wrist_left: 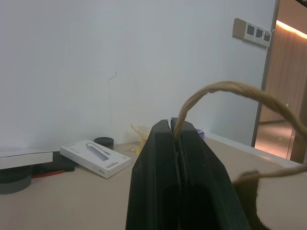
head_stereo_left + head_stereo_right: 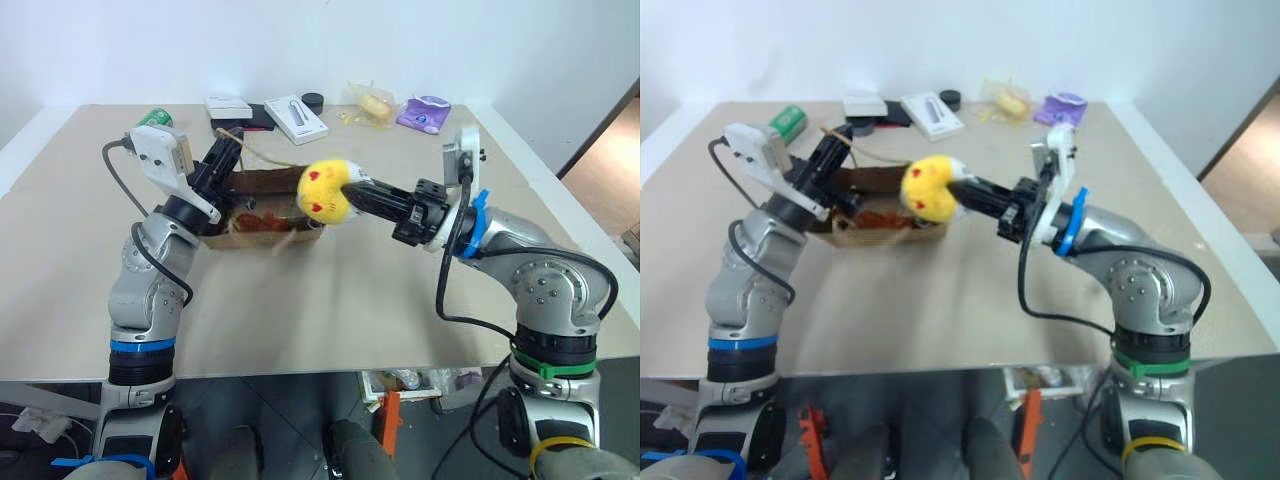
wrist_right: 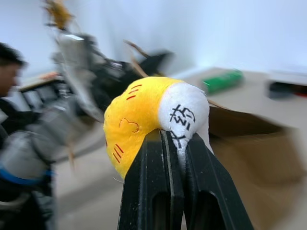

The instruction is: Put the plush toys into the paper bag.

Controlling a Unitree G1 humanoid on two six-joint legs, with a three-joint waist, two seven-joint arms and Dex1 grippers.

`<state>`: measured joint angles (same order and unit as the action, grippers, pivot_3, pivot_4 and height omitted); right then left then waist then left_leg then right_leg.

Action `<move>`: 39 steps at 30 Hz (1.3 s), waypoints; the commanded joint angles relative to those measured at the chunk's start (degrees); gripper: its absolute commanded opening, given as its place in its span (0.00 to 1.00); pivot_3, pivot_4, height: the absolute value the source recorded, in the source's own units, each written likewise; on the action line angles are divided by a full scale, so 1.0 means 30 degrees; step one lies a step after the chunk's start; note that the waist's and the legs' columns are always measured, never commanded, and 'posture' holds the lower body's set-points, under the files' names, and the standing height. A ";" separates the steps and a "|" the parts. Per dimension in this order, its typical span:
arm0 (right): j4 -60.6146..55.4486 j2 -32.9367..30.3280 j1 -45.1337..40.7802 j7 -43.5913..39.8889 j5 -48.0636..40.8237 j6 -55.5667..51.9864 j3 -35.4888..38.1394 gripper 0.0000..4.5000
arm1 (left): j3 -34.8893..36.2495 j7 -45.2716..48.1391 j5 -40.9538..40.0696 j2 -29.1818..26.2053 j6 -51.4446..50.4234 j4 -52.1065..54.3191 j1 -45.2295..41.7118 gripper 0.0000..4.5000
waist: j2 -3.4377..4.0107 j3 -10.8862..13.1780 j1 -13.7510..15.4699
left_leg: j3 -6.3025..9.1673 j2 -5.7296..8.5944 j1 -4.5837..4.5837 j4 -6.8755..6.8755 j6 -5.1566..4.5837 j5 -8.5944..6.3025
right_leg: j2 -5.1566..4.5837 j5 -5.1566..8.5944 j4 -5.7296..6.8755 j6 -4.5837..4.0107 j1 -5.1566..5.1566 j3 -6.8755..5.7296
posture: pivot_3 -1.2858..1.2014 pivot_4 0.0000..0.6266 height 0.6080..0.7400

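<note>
The round yellow plush toy (image 2: 323,190) hangs in the air with my right gripper (image 2: 351,187) shut on its white side, just to the right of the paper bag's mouth. The right wrist view shows the fingers (image 3: 153,158) pinching the toy (image 3: 136,115). The brown paper bag (image 2: 265,183) lies on the table, mouth facing me. My left gripper (image 1: 173,125) is shut on its twine handle (image 1: 225,88) and holds it up. Something reddish-brown (image 2: 252,216) sits inside the bag; I cannot tell what it is.
Along the table's far edge lie a green can (image 2: 155,117), two white boxes (image 2: 296,118) (image 2: 228,105), a black round thing (image 2: 312,100), a yellow item in a clear wrapper (image 2: 372,103) and a purple pouch (image 2: 425,113). The near table is bare.
</note>
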<state>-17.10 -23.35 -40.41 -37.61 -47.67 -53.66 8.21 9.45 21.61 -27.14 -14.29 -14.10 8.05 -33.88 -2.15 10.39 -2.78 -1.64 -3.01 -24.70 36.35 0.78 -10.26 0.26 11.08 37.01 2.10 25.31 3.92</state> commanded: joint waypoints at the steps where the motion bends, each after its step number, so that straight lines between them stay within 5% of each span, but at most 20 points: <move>1: -0.0373 0.0839 -0.0571 0.1193 0.0136 -0.0241 -0.1204 0.01 | 0.0081 -0.0134 -0.0186 0.0019 0.0005 0.0562 -0.0467 0.00 | 0.0001 0.0000 0.0013 | 0.0004 0.0000 -0.0001 0.0000 -0.0001 0.0001 | 0.0002 0.0013 0.0002 -0.0030 -0.0001 -0.0002 | 0.52 0.24 1.00; 6: 0.1547 0.2136 -0.1129 0.3902 0.2902 -0.0519 -0.3686 0.01 | 0.0026 -0.0266 -0.0268 0.0061 -0.0119 0.0852 -0.0332 0.00 | 0.0000 -0.0001 0.0014 | -0.0008 0.0006 -0.0007 0.0007 -0.0001 0.0002 | -0.0006 0.0013 0.0003 -0.0033 0.0002 0.0014 | 0.52 0.24 1.00; 20: 0.5857 0.5536 -0.3334 0.9792 0.7127 -0.0180 -0.3384 0.01 | -0.0123 -0.0662 -0.0409 0.0354 -0.0439 0.1522 0.0118 0.00 | 0.0000 -0.0001 0.0032 | 0.0002 0.0006 -0.0044 0.0004 -0.0001 0.0001 | -0.0010 -0.0018 0.0000 0.0031 0.0021 -0.0003 | 0.52 0.24 1.00; 22: 0.5422 0.5378 -0.3226 0.9489 0.7350 -0.0256 -0.3588 0.20 | -0.0106 -0.0674 -0.0429 0.0365 -0.0465 0.1531 0.0161 0.00 | -0.0001 -0.0001 0.0025 | 0.0001 0.0007 -0.0044 0.0004 0.0000 0.0001 | -0.0010 -0.0019 -0.0001 0.0036 0.0021 -0.0001 | 0.52 0.24 1.00; 26: 0.3404 0.4189 -0.2962 0.7199 0.6426 0.0307 -0.2986 0.44 | -0.0117 -0.0648 -0.0496 0.0379 -0.0576 0.1474 0.0171 0.00 | 0.0001 0.0000 0.0052 | 0.0018 0.0001 -0.0048 0.0004 -0.0001 0.0002 | -0.0002 -0.0019 0.0000 0.0032 0.0022 -0.0020 | 0.52 0.24 1.00; 31: 0.1658 0.2492 -0.2867 0.5182 0.5422 0.0239 -0.2143 0.93 | -0.0152 -0.0519 -0.0524 0.0406 -0.0602 0.1358 0.0150 0.00 | 0.0000 -0.0001 0.0041 | 0.0018 0.0011 -0.0069 0.0004 0.0000 0.0000 | -0.0014 -0.0004 -0.0011 0.0052 0.0024 -0.0017 | 0.52 0.24 1.00; 39: -0.0929 -0.1369 -0.0251 -0.0154 0.5746 0.4418 -0.2552 0.98 | -0.0194 -0.0327 -0.0523 0.0491 -0.0604 0.1167 0.0075 0.00 | 0.0001 0.0000 0.0041 | 0.0025 0.0009 -0.0063 0.0003 -0.0001 -0.0001 | -0.0008 0.0003 -0.0009 0.0036 0.0025 -0.0023 | 0.52 0.24 1.00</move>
<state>-16.58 -25.09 -42.42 -33.80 -31.90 -46.01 0.68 8.79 20.46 -28.18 -12.69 -16.30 9.98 -33.06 -2.14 10.39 -2.65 -1.57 -2.97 -24.88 36.36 0.77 -10.26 0.24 11.09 36.98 2.21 25.38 3.86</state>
